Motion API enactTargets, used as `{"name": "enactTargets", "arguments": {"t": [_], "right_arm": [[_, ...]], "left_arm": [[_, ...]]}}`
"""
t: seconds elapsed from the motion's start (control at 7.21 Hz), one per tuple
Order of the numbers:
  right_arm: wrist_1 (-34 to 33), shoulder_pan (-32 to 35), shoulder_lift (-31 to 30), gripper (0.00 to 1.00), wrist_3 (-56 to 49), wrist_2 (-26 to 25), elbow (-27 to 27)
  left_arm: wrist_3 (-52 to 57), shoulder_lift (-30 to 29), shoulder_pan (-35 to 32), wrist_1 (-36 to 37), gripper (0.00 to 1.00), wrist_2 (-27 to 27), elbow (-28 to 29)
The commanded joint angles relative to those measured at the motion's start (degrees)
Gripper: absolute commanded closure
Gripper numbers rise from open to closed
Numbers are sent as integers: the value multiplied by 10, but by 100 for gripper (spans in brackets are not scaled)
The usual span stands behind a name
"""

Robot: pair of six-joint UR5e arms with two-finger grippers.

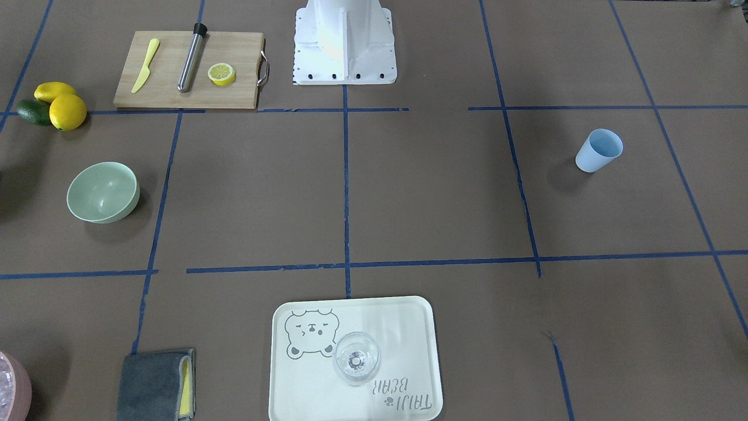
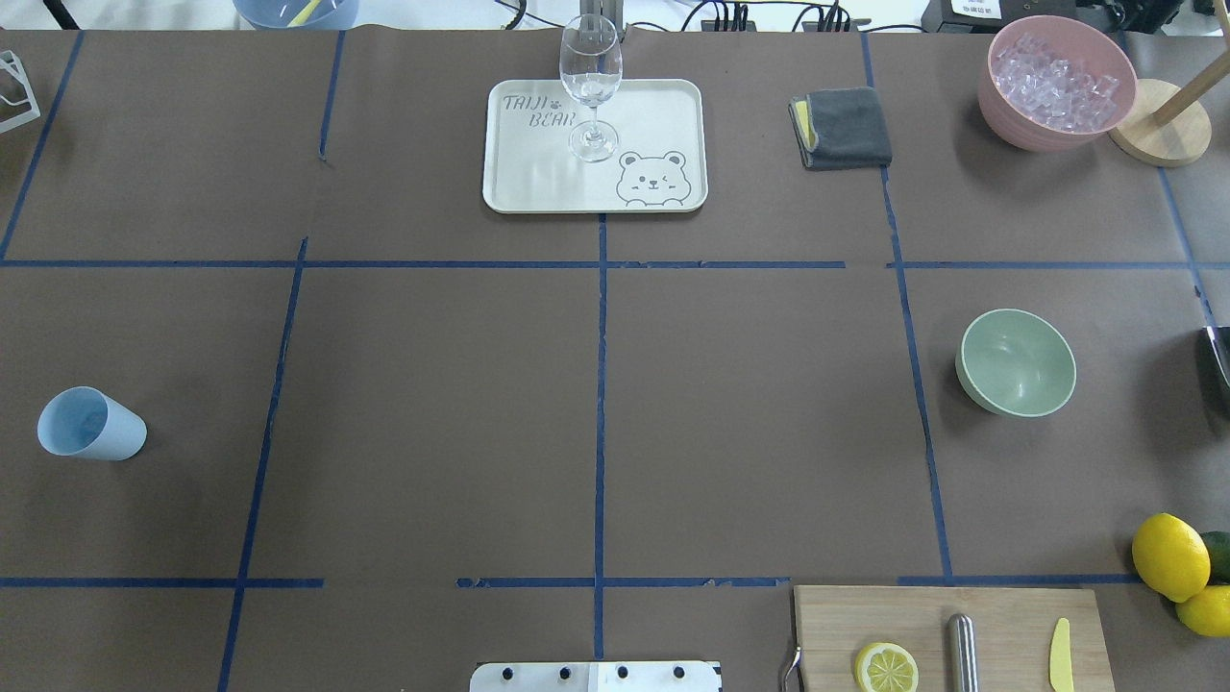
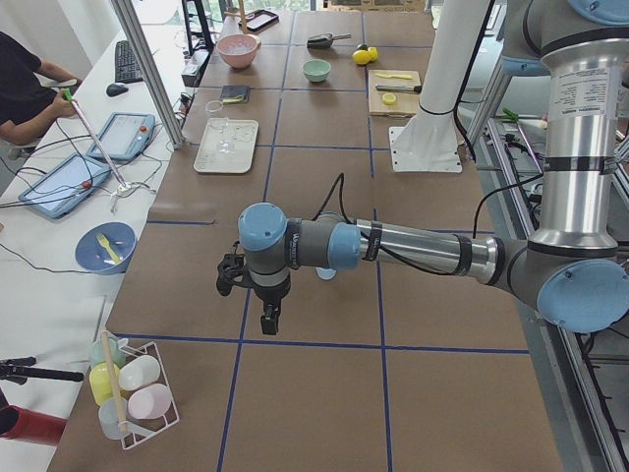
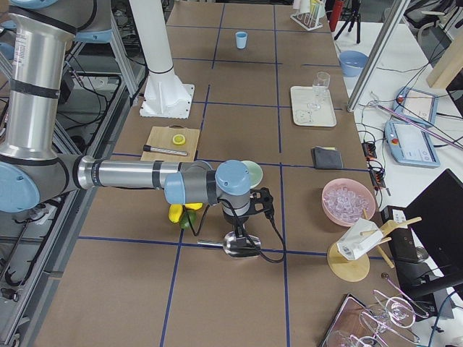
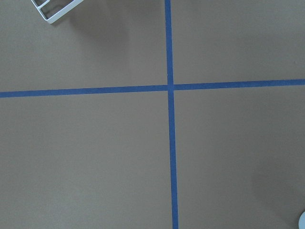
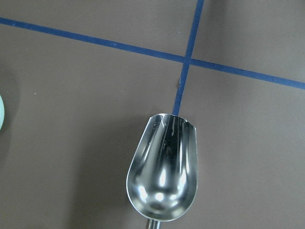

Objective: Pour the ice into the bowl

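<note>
The pale mint-green bowl stands empty on the brown table; it also shows in the overhead view. The ice lies heaped in a pink container at the far right corner. My right gripper hangs beside the bowl, high above an empty metal scoop. It is not shut on the scoop. My left gripper points down over bare table on the left side; I cannot tell whether it is open.
A blue cup stands at the left. A tray with a wine glass is at the far middle, a grey cloth beside it. A cutting board and lemons are near the bowl.
</note>
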Motion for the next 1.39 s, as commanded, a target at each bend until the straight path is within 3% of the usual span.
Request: {"name": "enactTargets", "arguments": {"t": [0.0, 0.42, 0.55, 0.83, 0.97, 1.25], "right_arm": [[15, -38, 0, 0, 17, 41, 7], [126, -159, 2, 0, 231, 38, 3], [176, -217, 7, 1, 325, 18, 1], [258, -323, 43, 1, 511, -74, -13], [259, -347, 76, 7, 547, -90, -19], [267, -355, 82, 4, 559, -105, -49]], "left_arm": [[3, 3, 4, -6, 0, 3, -4], [11, 6, 5, -5, 0, -9, -19], [11, 5, 4, -6, 0, -10, -26], [5, -11, 3, -10, 0, -3, -21], [4, -9, 4, -10, 0, -3, -20], [4, -8, 4, -10, 0, -3, -22]]}}
